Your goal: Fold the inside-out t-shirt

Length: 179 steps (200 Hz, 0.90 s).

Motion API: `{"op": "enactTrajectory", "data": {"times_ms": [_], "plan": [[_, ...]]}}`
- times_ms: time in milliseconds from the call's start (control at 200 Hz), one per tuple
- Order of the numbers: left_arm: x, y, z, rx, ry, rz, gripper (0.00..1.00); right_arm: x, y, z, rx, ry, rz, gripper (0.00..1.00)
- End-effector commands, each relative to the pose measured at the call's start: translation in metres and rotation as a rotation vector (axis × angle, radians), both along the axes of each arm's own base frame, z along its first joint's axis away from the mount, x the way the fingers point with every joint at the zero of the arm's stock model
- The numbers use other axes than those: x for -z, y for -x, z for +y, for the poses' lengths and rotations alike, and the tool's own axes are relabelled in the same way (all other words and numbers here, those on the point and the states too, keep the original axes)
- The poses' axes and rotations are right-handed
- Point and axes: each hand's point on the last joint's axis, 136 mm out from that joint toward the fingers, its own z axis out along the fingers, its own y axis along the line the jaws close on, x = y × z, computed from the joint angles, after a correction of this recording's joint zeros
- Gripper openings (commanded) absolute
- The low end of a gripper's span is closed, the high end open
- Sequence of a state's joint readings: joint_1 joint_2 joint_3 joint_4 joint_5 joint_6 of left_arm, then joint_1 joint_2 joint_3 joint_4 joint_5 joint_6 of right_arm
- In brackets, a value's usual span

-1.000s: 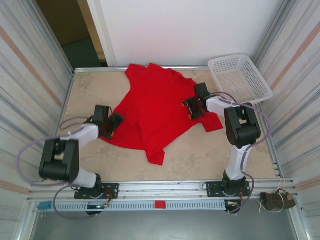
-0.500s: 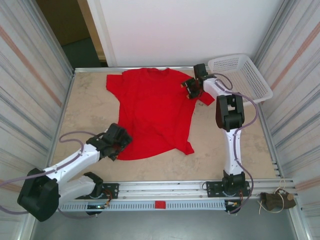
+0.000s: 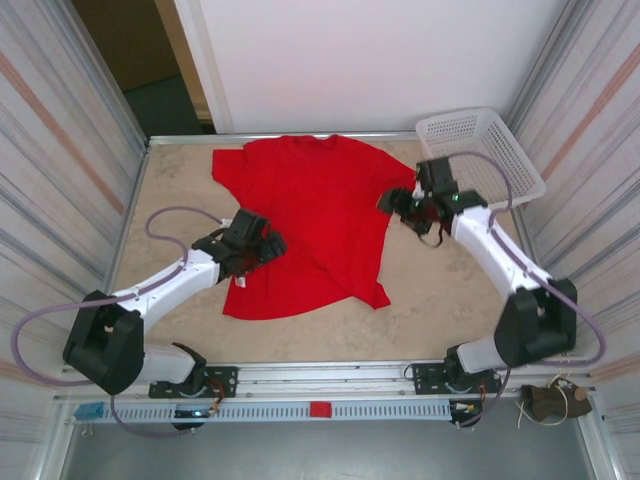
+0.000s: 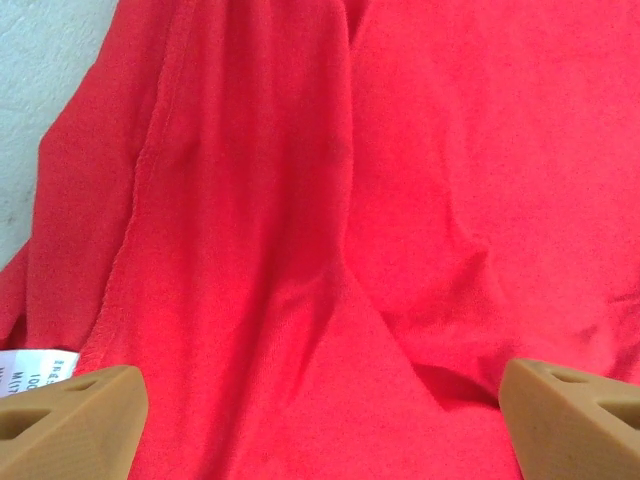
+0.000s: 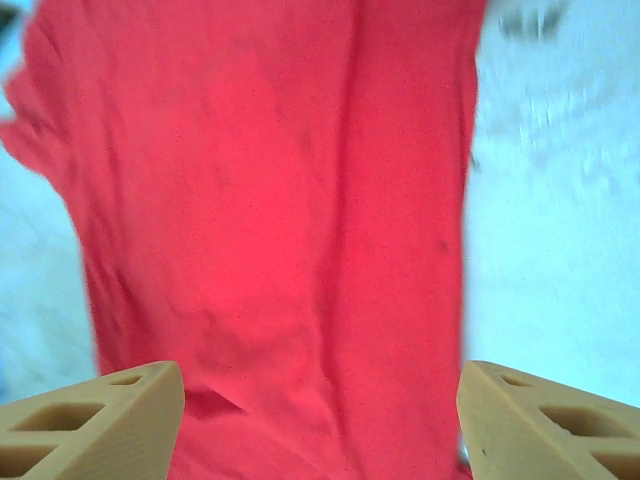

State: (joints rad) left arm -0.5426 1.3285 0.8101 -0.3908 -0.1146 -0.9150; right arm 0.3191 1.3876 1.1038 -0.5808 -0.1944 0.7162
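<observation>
- Top external view: the shirt (image 3: pixel 310 220) lies spread on the table (image 3: pixel 180 200). Its side edge is under the left gripper (image 3: pixel 262 246) and its sleeve is just beside the right gripper (image 3: pixel 405 205).
- Left gripper: the jaws stand wide apart with nothing between them. Red cloth lies below and ahead of the fingertips, and a white label (image 4: pixel 35 368) sits just beside the left finger.
- Right gripper: the jaws are spread wide and hold nothing, with cloth below and bare table off to the right of the fingers. The wrist picture is blurred, so whether the pads touch the cloth is hard to say.
- Risk: the left fingers could close on a single layer. A crease (image 4: pixel 345 250) runs ahead of the jaws, and a pinch on that ridge would likely drag the top layer and bunch the rest.
- Risk: the two grips look uneven. The left gripper sits lower on the shirt's side than the right one, so lifting from these spots may skew the fold line.
- Risk: the right fingers straddle the shirt's edge. Coming down too far outward would probably catch table and let the cloth slip free.
- Risk: the basket (image 3: pixel 460 114) stands near the right gripper on its outer side, so a wide swing could knock it.
- Risk: a snagged label could tug the side seam out of line.
</observation>
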Motion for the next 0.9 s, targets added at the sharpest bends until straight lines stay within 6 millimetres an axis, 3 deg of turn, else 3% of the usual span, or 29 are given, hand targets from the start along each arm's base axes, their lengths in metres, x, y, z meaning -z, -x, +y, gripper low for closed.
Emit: {"op": "enactTrajectory", "data": {"times_ms": [0, 105, 205, 401, 586, 661, 827, 892], "plan": [[0.009, 0.017, 0.007, 0.044, -0.022, 0.025, 0.91, 0.049, 0.053, 0.005, -0.134, 0.193, 0.054, 0.71], [0.012, 0.032, 0.012, 0.073, -0.026, 0.041, 0.92, 0.066, 0.087, 0.019, -0.218, 0.297, 0.024, 0.71], [0.013, 0.043, 0.010, 0.105, -0.005, 0.061, 0.92, 0.082, 0.106, 0.021, -0.251, 0.404, 0.003, 0.71], [0.036, 0.061, 0.014, 0.091, 0.023, 0.110, 0.92, 0.107, 0.122, 0.037, -0.321, 0.469, -0.001, 0.70], [0.050, 0.060, 0.014, 0.090, 0.011, 0.127, 0.92, 0.125, 0.127, 0.055, -0.375, 0.526, 0.007, 0.64], [0.055, 0.059, 0.015, 0.086, -0.004, 0.138, 0.92, 0.130, 0.126, 0.055, -0.377, 0.548, 0.021, 0.51], [0.065, 0.065, 0.023, 0.062, -0.034, 0.164, 0.91, 0.118, 0.126, 0.049, -0.374, 0.565, 0.014, 0.00], [0.068, 0.069, 0.029, 0.041, -0.047, 0.172, 0.91, 0.106, 0.127, 0.051, -0.383, 0.513, 0.007, 0.00]]}}
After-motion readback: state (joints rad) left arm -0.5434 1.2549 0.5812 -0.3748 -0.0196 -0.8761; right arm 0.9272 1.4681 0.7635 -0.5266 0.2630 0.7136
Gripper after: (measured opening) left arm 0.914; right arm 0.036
